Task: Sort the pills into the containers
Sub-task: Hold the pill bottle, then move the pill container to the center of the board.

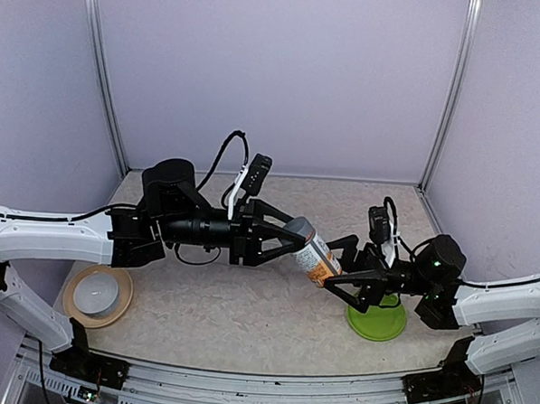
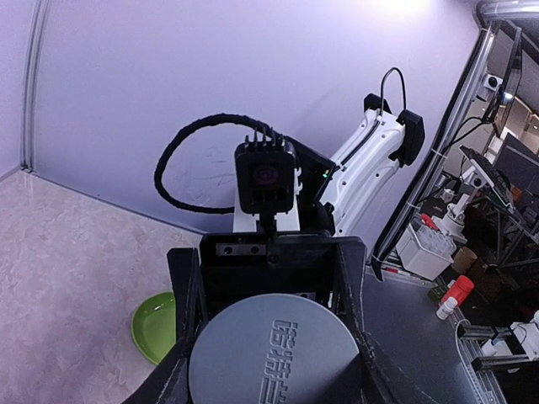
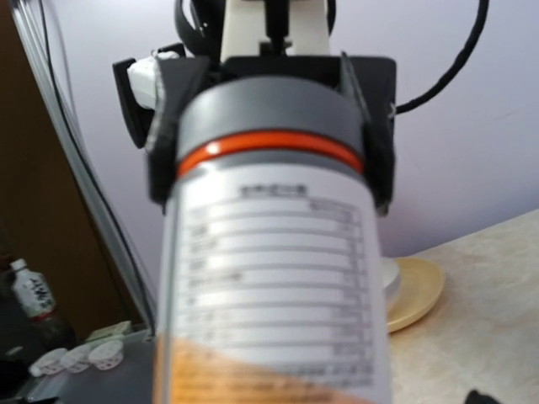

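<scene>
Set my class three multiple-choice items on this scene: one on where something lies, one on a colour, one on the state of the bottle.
1. Where does the green plate lie?
A. Under the right arm, at the near right of the table
B. Against the back wall
C. At the table's far left

2. What colour is the cap of the bottle?
A. White
B. Gray
C. Green

3. How is the bottle now?
A. Standing on the table
B. Lying in the green plate
C. Held in the air by the left gripper

Answers:
1 A: the top view shows the plate beneath the right arm.
2 B: the left wrist view shows a gray lid.
3 C: the left gripper clamps the cap and the bottle hangs tilted above the table.
</scene>
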Controlling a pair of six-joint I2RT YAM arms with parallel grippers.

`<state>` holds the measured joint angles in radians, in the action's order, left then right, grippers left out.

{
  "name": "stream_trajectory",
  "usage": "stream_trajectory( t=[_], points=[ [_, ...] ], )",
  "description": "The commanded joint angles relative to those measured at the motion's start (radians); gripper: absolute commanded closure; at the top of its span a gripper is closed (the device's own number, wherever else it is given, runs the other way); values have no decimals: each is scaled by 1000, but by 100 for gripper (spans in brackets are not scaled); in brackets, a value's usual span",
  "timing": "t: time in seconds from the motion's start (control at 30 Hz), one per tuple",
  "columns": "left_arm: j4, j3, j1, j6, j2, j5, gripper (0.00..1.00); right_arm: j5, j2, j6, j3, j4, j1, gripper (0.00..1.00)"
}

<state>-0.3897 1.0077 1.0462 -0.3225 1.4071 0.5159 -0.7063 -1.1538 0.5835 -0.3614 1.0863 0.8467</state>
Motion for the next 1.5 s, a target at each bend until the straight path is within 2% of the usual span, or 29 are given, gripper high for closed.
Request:
stream_trajectory(
  t=[0.0, 0.17, 0.47, 0.63, 0.83, 1.2, 1.47],
  points=[
    [-88, 29, 22, -12, 22, -9, 74, -49, -60, 80, -4, 146, -7, 0],
    [-96, 41, 39, -7, 54, -24, 73, -58, -115, 108, -27, 198, 9, 1],
    [-84, 47, 52, 12, 73, -64, 73, -65, -154, 119, -34, 222, 23, 17],
    [-70, 46, 52, 21, 76, -77, 73, -71, -158, 107, -40, 206, 24, 35],
    [-46, 45, 53, 31, 69, -84, 74, -72, -167, 101, -34, 205, 24, 45],
    [-11, 46, 52, 20, 68, -115, 73, -68, -162, 68, -35, 177, 24, 78],
    [34, 46, 52, -134, 85, -250, 73, 60, -95, -86, -35, -17, 24, 88]
  ],
)
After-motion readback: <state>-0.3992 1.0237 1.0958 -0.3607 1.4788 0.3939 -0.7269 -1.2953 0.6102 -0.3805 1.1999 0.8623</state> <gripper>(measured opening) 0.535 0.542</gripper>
